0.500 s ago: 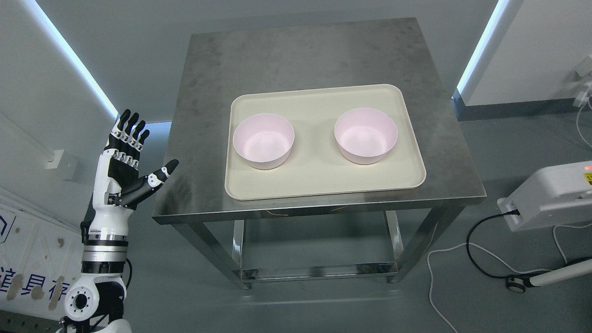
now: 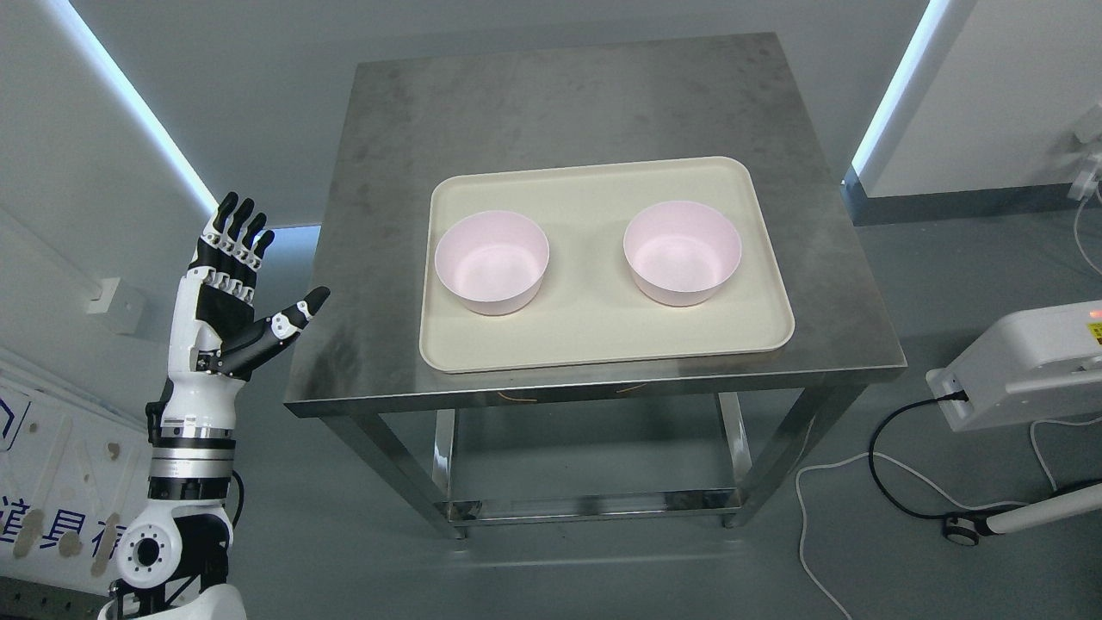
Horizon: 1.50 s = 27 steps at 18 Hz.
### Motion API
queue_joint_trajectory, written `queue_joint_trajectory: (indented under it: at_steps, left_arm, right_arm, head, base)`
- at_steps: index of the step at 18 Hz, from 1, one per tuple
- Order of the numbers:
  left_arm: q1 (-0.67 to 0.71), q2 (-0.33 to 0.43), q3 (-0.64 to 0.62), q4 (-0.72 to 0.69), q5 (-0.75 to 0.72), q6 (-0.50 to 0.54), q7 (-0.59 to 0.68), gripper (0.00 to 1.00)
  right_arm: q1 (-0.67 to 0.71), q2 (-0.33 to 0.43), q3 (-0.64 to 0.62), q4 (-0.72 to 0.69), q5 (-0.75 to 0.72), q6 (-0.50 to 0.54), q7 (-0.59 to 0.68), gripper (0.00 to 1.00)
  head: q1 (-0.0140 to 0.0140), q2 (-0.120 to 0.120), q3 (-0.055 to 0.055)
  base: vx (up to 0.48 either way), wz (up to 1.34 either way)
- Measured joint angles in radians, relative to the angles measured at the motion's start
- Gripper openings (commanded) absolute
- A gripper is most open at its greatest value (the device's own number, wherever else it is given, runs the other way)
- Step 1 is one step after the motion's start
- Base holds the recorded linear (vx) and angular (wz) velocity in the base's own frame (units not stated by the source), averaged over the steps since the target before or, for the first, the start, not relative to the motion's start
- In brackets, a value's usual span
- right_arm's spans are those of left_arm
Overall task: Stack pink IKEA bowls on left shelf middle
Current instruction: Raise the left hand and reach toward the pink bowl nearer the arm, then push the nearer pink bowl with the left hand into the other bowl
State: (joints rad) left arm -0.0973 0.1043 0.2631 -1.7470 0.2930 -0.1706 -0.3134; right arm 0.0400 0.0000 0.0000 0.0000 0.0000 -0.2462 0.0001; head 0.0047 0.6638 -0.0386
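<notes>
Two pink bowls stand upright and apart on a cream tray (image 2: 603, 344): one bowl (image 2: 492, 262) on the tray's left half, the other bowl (image 2: 682, 253) on its right half. Both are empty. The tray lies on a steel table (image 2: 534, 103). My left hand (image 2: 250, 284) is raised off the table's left edge, well left of the nearer bowl, fingers straight up and thumb out toward the table, holding nothing. No right arm shows.
The table has a lower crossbar (image 2: 594, 504) between its legs. A white device (image 2: 1024, 362) with a black cable (image 2: 887, 456) sits on the floor at the right. A white wall panel (image 2: 52, 482) stands behind my left arm.
My left hand has shifted slightly up and to the left, away from the table edge. The bowls and tray have stayed put.
</notes>
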Motion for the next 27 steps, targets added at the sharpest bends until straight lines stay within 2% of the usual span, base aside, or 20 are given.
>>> queue_joint_trajectory:
  at_steps: [4, 7, 10, 13, 14, 19, 24, 27]
  left_arm:
    - [-0.143, 0.049, -0.062, 0.047, -0.063, 0.033, -0.138, 0.94]
    - [-0.311, 0.083, -0.124, 0.134, -0.176, 0.045, -0.241, 0.93]
    - [-0.452, 0.106, -0.181, 0.228, -0.318, 0.063, -0.351, 0.88]
    - [-0.543, 0.121, -0.231, 0.299, -0.405, 0.154, -0.441, 0.88]
    - [-0.588, 0.131, -0.266, 0.344, -0.446, 0.217, -0.480, 0.87]
    - [-0.647, 0.148, -0.327, 0.405, -0.497, 0.307, -0.531, 0.85]
    - [-0.675, 0.158, -0.386, 0.446, -0.574, 0.321, -0.539, 0.79]
    - [-0.682, 0.160, -0.412, 0.463, -0.627, 0.322, -0.542, 0.71]
  right_arm:
    - [0.000, 0.000, 0.000, 0.000, 0.000, 0.002, 0.000, 1.00]
    - [0.000, 0.000, 0.000, 0.000, 0.000, 0.007, 0.000, 1.00]
    - [0.000, 0.000, 0.000, 0.000, 0.000, 0.003, 0.000, 1.00]
    - [0.000, 0.000, 0.000, 0.000, 0.000, 0.000, 0.000, 1.00]
    - [0.000, 0.000, 0.000, 0.000, 0.000, 0.000, 0.000, 1.00]
    - [0.000, 0.000, 0.000, 0.000, 0.000, 0.000, 0.000, 1.00]
    - [0.000, 0.000, 0.000, 0.000, 0.000, 0.000, 0.000, 1.00]
    - [0.000, 0.000, 0.000, 0.000, 0.000, 0.000, 0.000, 1.00]
  head:
    - [0.0000, 0.000, 0.000]
    - [0.0000, 0.000, 0.000]
    - [0.0000, 0.000, 0.000]
    - [0.0000, 0.000, 0.000]
    - [0.0000, 0.000, 0.000]
    - [0.0000, 0.000, 0.000]
    - [0.0000, 0.000, 0.000]
    - [0.0000, 0.000, 0.000]
  base:
    - [0.000, 0.00]
    - [0.000, 0.00]
    - [0.000, 0.00]
    - [0.000, 0.00]
    - [0.000, 0.00]
    - [0.000, 0.00]
    - [0.000, 0.00]
    - [0.000, 0.00]
